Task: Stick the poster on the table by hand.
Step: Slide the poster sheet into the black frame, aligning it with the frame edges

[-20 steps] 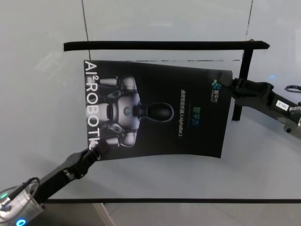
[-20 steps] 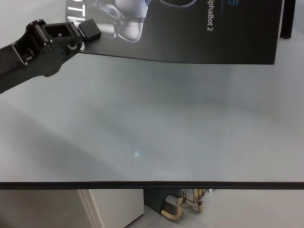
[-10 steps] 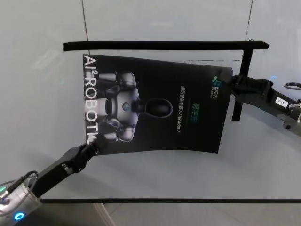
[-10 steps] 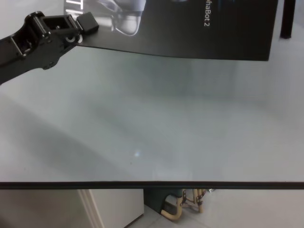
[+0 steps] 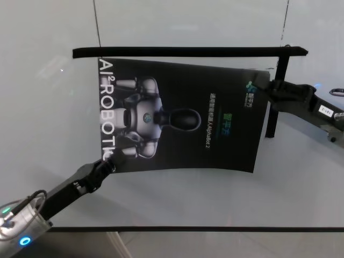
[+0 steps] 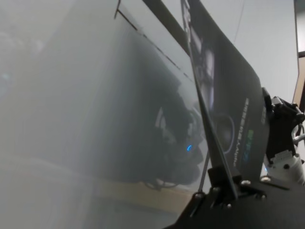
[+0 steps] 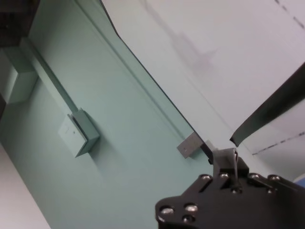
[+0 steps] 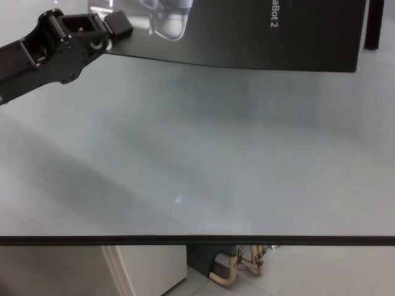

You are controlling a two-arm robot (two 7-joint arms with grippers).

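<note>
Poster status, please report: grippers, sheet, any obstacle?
Left gripper shut on poster near corner. Right gripper shut on far corner. Sheet held bowed above table, not flat. Black strips lie flat on the table behind it and to its right.

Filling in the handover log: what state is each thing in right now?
Poster: held off the table, slightly bowed, gripped at two opposite corners.
Left gripper: shut on poster's near corner.
Right gripper: shut on poster's far corner.
Table: nothing stuck on it yet.

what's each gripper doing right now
Left gripper: shut on the poster, near-left corner.
Right gripper: shut on the poster, far-right corner.
</note>
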